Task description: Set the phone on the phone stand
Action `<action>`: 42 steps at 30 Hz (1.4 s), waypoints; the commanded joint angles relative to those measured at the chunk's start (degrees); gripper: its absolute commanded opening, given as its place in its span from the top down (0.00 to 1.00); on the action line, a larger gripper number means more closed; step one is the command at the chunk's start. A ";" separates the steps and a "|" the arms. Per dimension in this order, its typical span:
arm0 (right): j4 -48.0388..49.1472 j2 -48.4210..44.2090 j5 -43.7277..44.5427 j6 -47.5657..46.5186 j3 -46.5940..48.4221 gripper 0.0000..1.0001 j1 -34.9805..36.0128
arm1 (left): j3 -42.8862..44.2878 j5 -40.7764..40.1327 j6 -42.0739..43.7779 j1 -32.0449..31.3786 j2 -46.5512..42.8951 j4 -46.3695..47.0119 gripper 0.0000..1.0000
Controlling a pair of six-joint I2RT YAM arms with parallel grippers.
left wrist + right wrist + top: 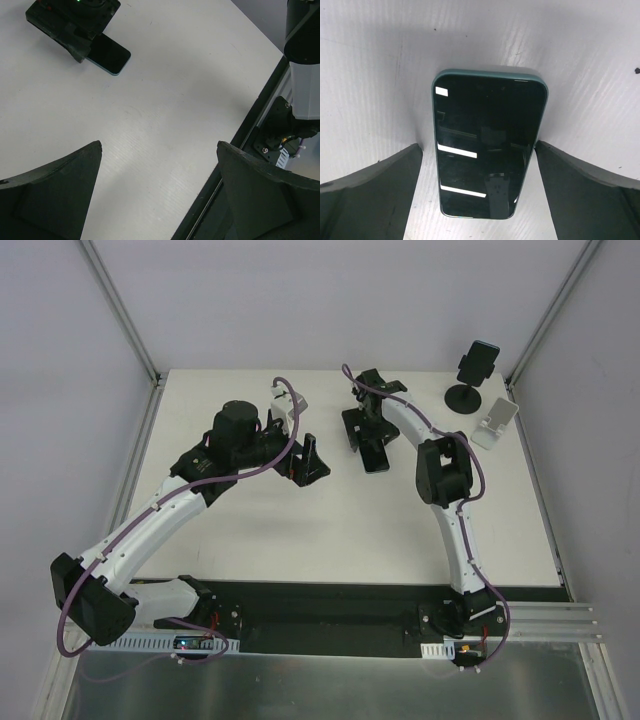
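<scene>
The phone [489, 150] lies flat on the counter [380, 60], not picked up yet. The right pincer [477, 146] is open with a finger on each side of it; the left pincer [159, 150] is open and empty. The white phone stand [495, 423] is well apart, so lifting and placing are left

There are two arms, the left arm [160, 515] and the right arm [452, 525], each with one hand, so two hands: the left hand [160, 145] and the right hand [479, 146]. There is one bench [330, 530]. One phone [487, 145] is certain; a second dark phone-like slab [479, 360] may make two. Stands number two: one black stand [464, 398] and one white stand [495, 423].
</scene>
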 commanded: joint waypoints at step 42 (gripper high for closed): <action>52.53 -35.39 18.07 9.82 -51.64 0.99 -5.02 | 0.18 0.91 0.29 0.18 0.81 1.70 0.04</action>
